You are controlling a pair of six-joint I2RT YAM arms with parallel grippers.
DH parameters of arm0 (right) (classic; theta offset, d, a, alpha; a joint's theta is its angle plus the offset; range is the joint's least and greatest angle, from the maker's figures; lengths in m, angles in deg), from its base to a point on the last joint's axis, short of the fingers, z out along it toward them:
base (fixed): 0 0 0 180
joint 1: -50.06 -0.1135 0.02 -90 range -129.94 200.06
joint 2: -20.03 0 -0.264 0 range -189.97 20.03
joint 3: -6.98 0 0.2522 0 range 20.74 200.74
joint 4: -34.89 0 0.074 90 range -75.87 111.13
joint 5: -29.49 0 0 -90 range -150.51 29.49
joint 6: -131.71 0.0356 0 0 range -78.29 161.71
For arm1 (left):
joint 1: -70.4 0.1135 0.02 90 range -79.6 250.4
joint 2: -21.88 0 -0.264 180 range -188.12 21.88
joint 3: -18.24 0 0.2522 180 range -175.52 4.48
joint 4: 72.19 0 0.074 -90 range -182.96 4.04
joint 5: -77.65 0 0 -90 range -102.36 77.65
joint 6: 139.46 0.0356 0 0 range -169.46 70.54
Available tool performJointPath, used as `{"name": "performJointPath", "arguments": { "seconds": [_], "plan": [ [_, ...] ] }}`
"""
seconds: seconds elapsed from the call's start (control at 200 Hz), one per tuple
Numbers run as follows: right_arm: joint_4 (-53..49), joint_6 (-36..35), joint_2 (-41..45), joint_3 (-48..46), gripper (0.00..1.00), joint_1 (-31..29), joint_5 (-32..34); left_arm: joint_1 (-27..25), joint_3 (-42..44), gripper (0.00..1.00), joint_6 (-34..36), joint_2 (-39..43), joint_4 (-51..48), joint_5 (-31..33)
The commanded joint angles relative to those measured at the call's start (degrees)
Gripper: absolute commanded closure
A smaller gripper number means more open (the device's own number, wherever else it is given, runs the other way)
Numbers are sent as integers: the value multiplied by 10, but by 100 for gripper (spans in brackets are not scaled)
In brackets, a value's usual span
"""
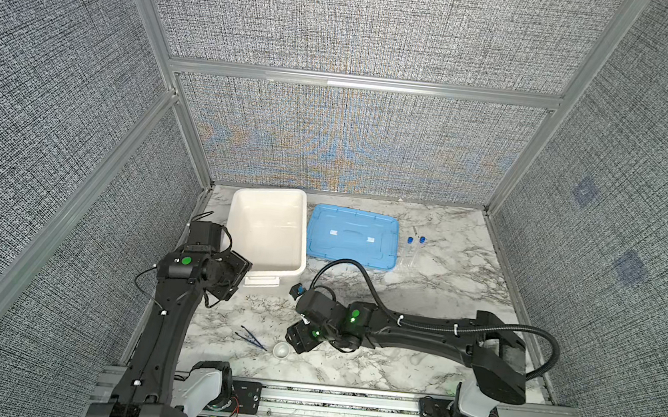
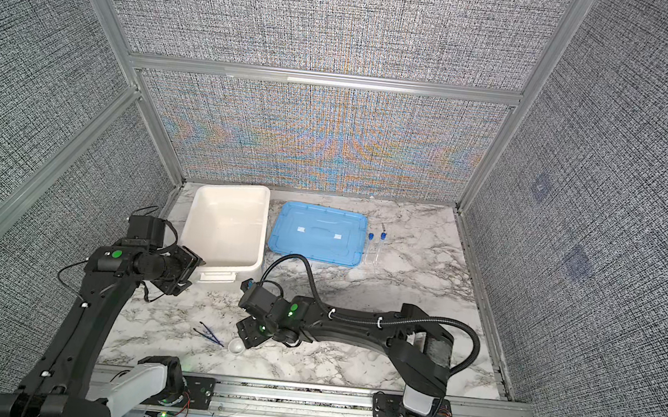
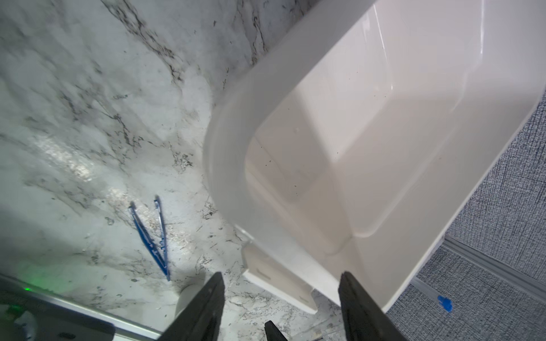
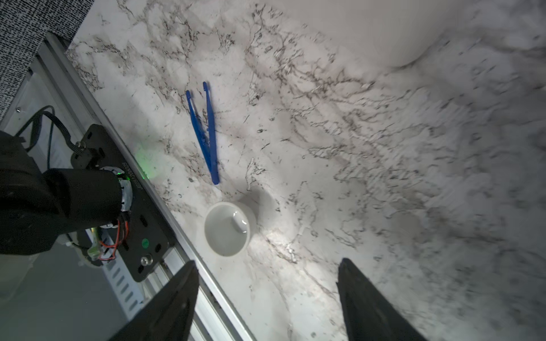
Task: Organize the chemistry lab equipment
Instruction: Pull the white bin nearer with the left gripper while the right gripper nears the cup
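Observation:
Blue tweezers [image 1: 252, 337] [image 4: 206, 133] lie near the table's front edge. A small round whitish dish [image 1: 281, 350] [image 4: 227, 228] stands upright just right of them. My right gripper [image 1: 295, 341] [image 4: 268, 261] hovers open beside the dish, with nothing between its fingers. My left gripper [image 1: 239, 270] [image 3: 282, 274] is open and holds nothing. It is at the front left corner of the white tub [image 3: 224, 147], above its latch. In the left wrist view the tweezers [image 3: 150, 236] show beyond the gripper. Two clear tubes with blue caps [image 1: 414, 250] [image 2: 374, 247] lie side by side at the back right.
The large white tub [image 1: 288, 274] stands at the back left. A flat blue lid [image 1: 352, 236] lies to its right, between the tub and the tubes. Fabric walls on metal frames enclose the marble table. An aluminium rail [image 1: 347, 403] with both arm bases runs along the front.

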Motion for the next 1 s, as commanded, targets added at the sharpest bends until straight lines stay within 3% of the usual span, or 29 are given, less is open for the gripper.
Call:
{"name": "performJointPath", "arguments": {
  "seconds": [0.0, 0.105, 0.3, 0.69, 0.995],
  "plan": [
    [-3, 93, -22, 15, 30, -1, 4, 1, -4, 32, 86, 32, 5, 52],
    [-17, 112, -41, 22, 33, -5, -3, 1, -9, 28, 161, 58, 9, 39],
    [-30, 116, -88, 57, 44, -6, -45, 0, -4, 26, 227, 87, -22, 59],
    [-76, 142, -120, 78, 58, -15, -33, 0, 5, 25, 263, 133, -20, 12],
    [-72, 161, -112, 62, 91, -11, -31, 0, 26, 25, 267, 153, -37, -52]
  ]
}}
